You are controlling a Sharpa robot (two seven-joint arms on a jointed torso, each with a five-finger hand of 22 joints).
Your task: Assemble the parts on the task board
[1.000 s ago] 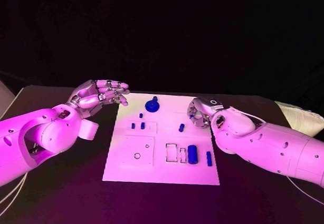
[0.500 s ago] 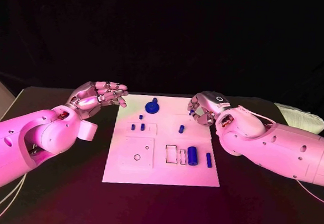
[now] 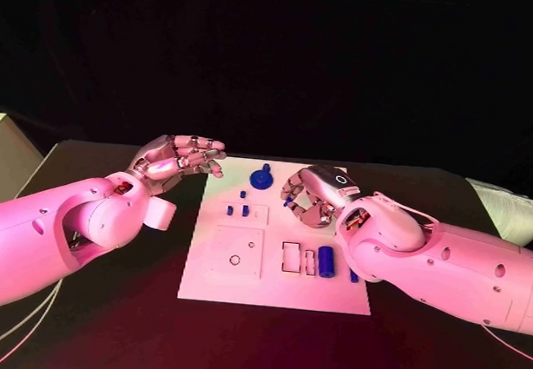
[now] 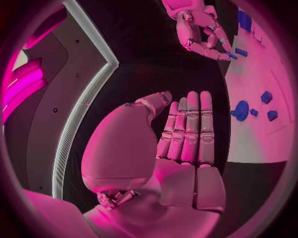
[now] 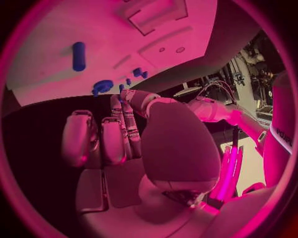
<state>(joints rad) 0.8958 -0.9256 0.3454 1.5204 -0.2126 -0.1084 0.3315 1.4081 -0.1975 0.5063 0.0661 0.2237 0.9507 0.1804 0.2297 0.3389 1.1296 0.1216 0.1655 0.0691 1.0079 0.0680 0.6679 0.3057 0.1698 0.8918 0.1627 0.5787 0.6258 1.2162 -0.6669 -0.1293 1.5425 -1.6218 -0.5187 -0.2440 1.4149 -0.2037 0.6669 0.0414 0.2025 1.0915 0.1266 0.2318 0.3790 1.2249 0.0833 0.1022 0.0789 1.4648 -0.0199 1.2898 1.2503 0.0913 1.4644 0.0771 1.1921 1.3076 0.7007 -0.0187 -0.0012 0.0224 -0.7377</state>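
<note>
Head view: the task board (image 3: 220, 287) lies mid-tabletop, blue parts (image 3: 325, 259) on it. The left hand (image 3: 181, 160) hovers off the board's far left corner, fingers loosely curled, holding nothing. The right hand (image 3: 312, 197) hangs over the board's far middle, a small blue part (image 3: 289, 201) at its fingertips.

Left wrist view: the left hand (image 4: 183, 144) has straight, close-set fingers, empty; the right hand (image 4: 201, 29) pinches a blue part (image 4: 232, 55).

Right wrist view: the right hand (image 5: 118, 144) has two fingers reaching to the thumb, the other two curled; its grasp is hidden.
</note>
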